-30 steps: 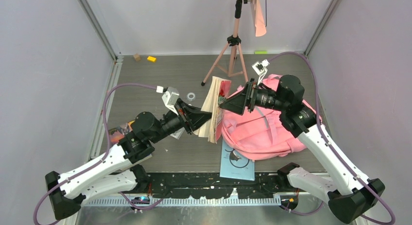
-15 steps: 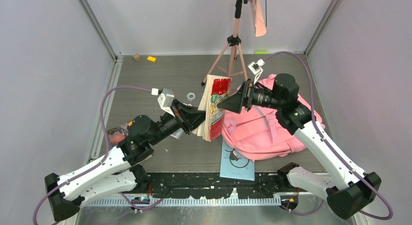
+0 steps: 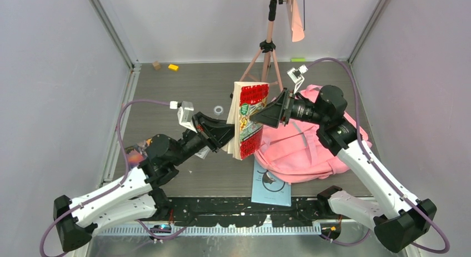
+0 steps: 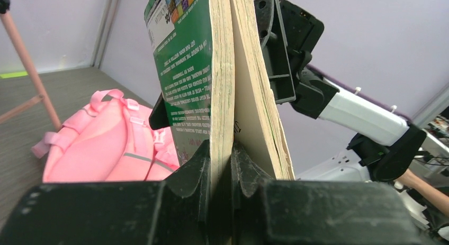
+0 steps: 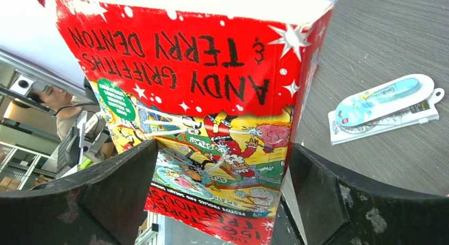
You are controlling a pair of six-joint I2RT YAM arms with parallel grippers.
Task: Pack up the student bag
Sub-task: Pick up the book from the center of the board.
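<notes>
Handover step — left gripper (image 4: 221,165) pinches book (image 3: 248,119); right gripper (image 5: 222,187) wide, straddling cover — must close before student bag (image 3: 302,149).

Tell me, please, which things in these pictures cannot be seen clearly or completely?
- Student bag opening: top view, hidden by the right gripper and the book.
- Blue booklet: top view, upper part lies under the bag.
- Book title: right wrist view, cut off by the bottom edge.
- Item at the table's left edge: top view, covered by the left arm.
- Right gripper: left wrist view, partly hidden by the book.
</notes>
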